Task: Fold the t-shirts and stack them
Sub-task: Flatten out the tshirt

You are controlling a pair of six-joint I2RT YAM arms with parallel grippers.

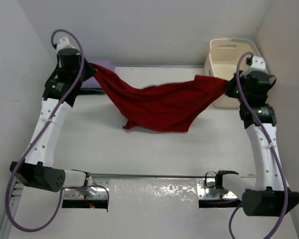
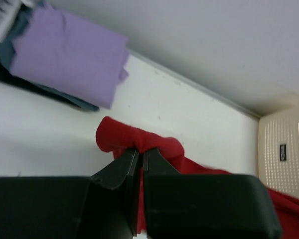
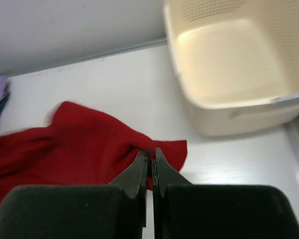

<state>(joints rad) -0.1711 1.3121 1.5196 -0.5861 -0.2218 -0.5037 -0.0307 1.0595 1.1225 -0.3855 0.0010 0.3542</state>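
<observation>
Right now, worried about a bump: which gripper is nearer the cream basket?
Right. The right gripper, shut on the red shirt, sits beside the basket; the left gripper is across the table, by the folded purple shirt.

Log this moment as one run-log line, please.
red t-shirt: stretched between grippers | left gripper: shut on it | right gripper: shut on it | stack: lavender t-shirt on top

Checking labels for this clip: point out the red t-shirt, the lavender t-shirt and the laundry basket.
red t-shirt [image 1: 159, 107], top view, middle of the sagging cloth.
lavender t-shirt [image 2: 70, 55], left wrist view, its folded top face.
laundry basket [image 3: 239, 119], right wrist view, its near wall.
</observation>
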